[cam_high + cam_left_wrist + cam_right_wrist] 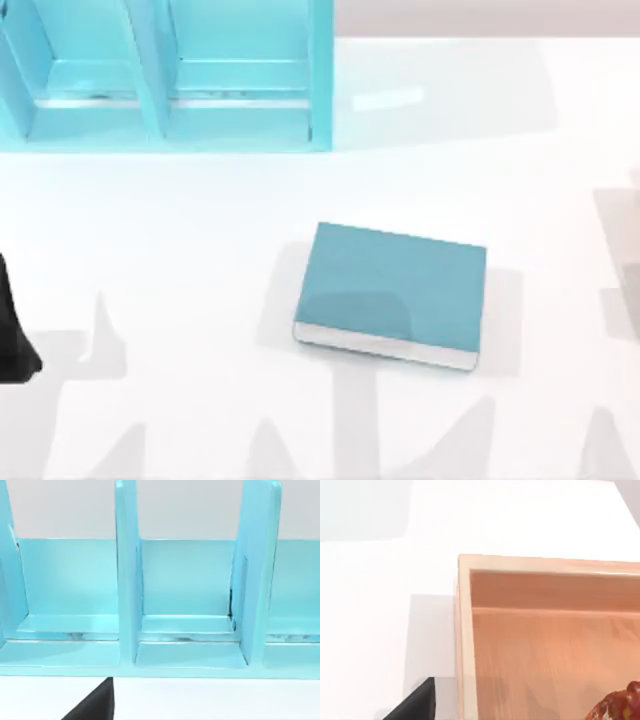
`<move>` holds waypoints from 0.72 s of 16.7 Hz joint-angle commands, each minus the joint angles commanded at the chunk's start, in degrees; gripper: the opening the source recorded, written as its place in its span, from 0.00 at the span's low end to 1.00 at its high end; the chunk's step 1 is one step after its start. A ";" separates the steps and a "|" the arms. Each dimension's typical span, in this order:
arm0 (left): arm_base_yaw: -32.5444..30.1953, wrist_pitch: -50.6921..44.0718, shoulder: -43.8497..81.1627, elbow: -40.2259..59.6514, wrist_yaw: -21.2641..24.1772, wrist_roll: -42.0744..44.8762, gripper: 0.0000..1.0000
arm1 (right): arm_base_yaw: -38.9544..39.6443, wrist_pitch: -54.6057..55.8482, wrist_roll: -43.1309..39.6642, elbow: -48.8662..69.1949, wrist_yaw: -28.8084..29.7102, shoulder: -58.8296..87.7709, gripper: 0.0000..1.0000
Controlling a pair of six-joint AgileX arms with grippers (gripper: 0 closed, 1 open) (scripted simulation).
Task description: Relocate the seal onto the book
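Teal book (pixel 392 290) laid flat mid-desk (pixel 200 220), teal shelf unit (pixel 170 75) behind, wooden tray (pixel 545 630) seen below right pincer, pincer states not discernible.

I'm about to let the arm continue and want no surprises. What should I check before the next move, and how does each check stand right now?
1. Teal-blue hardcover book lying flat on the white table: ok.
2. Book's cover free for the seal: ok.
3. Orange-red object inside the light wooden tray, likely the seal: cannot tell.
4. Right tool's grip on it: cannot tell.
5. Left arm away from the book, at the table's left edge: ok.
6. Teal compartmented shelf apart from the book: ok.
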 joint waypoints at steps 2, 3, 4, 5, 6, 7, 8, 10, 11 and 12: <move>0.00 0.00 0.00 0.00 0.00 0.00 1.00 | -2.65 -7.83 -2.52 9.74 0.16 11.98 1.00; 0.00 0.00 0.00 0.00 0.00 0.00 1.00 | -4.00 -11.83 -3.79 14.68 0.23 18.25 1.00; 0.00 0.00 0.00 0.00 0.00 0.00 1.00 | -5.33 -15.83 -5.06 19.59 0.28 24.60 1.00; 0.00 0.00 0.00 0.00 0.00 0.00 1.00 | -6.64 -19.77 -6.31 24.42 0.33 30.93 1.00; 0.00 0.00 0.00 0.00 0.00 0.00 1.00 | -7.91 -23.61 -7.51 29.18 0.36 37.14 1.00; 0.00 0.00 0.00 0.00 0.00 0.00 1.00 | -9.13 -27.29 -8.67 33.84 0.37 43.11 1.00; 0.00 0.00 0.00 0.00 0.00 0.00 1.00 | -10.28 -30.78 -9.77 38.36 0.37 48.76 1.00; 0.00 0.00 0.00 0.00 0.00 0.00 1.00 | -12.34 -37.02 -11.73 46.72 0.31 58.78 1.00; 0.00 0.00 0.00 0.00 0.00 0.00 1.00 | -13.25 -39.72 -12.59 50.39 0.26 63.07 1.00; 0.00 0.00 0.00 0.00 0.00 0.00 1.00 | -14.05 -42.10 -13.35 53.62 0.20 66.82 1.00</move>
